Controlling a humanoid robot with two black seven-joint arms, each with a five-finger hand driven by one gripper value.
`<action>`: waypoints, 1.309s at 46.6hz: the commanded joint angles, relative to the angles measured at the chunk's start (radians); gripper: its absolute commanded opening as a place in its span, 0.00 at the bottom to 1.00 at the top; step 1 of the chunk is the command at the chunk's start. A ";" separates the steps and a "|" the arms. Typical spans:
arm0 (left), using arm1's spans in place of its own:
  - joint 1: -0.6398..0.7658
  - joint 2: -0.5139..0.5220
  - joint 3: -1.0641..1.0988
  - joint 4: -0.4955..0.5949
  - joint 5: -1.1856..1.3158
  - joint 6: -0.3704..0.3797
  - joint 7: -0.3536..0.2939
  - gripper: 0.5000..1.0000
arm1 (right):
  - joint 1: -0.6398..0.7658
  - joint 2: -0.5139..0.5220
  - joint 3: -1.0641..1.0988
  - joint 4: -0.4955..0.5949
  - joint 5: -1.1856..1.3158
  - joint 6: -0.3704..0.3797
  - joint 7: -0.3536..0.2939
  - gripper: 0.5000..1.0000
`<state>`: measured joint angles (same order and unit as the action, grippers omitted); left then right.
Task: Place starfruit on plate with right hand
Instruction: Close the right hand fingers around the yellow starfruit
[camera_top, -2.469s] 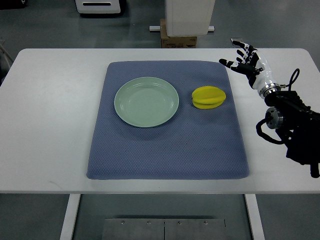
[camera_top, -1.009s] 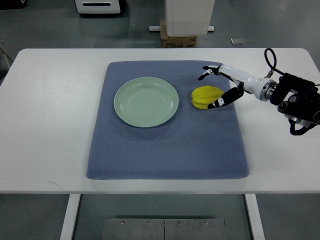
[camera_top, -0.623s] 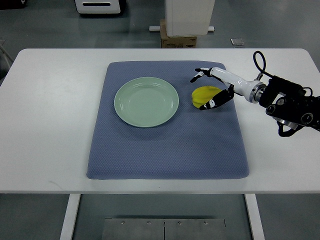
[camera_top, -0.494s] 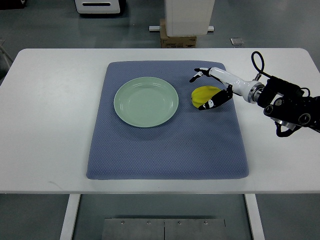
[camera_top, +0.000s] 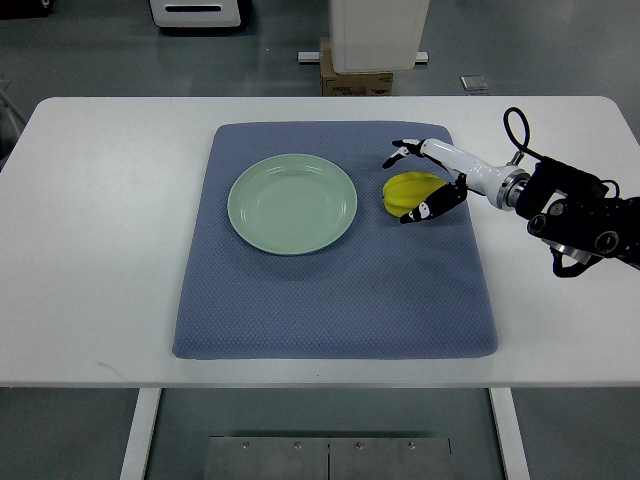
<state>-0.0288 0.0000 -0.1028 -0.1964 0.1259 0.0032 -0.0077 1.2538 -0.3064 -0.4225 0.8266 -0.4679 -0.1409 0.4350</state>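
Since two and a half seconds ago my right hand (camera_top: 428, 180) has swung in from the table's far right corner, where it stood raised with fingers spread, and reached over the mat (camera_top: 335, 300) to the starfruit (camera_top: 409, 191); over the last half second it has hardly shifted.

From the top view, the fruit's right part is covered by my palm and fingers, so I cannot make out how much skin I actually press. My forearm is cut off at the picture's right edge, past the dark wrist block with its looped cable. My left arm does not show.

My arm lies low across the table's right side, wrist over the mat's right edge, hand stretched leftward. The fingers are parted into a loose claw around the fruit: the upper ones arch over its far side, tips curling down just beyond it, and the black-tipped thumb (camera_top: 420, 209) lies against its near side. The grip is not closed tight, and the fruit sits on the mat.

It lies in the mat's far right part, just beside the plate (camera_top: 292, 204) but apart from it. The plate sits left of it, toward the mat's far middle.
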 joint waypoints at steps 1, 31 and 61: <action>0.000 0.000 0.000 0.000 0.000 0.000 0.000 1.00 | -0.002 0.000 -0.001 0.000 0.000 0.000 0.002 1.00; 0.001 0.000 0.000 0.000 0.000 0.000 0.000 1.00 | -0.036 0.006 -0.001 -0.046 0.000 -0.008 0.008 0.96; 0.001 0.000 0.000 0.000 0.000 0.000 0.000 1.00 | -0.065 0.030 0.001 -0.099 0.000 -0.009 0.016 0.69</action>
<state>-0.0279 0.0000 -0.1028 -0.1964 0.1257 0.0029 -0.0077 1.1911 -0.2761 -0.4218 0.7271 -0.4680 -0.1505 0.4485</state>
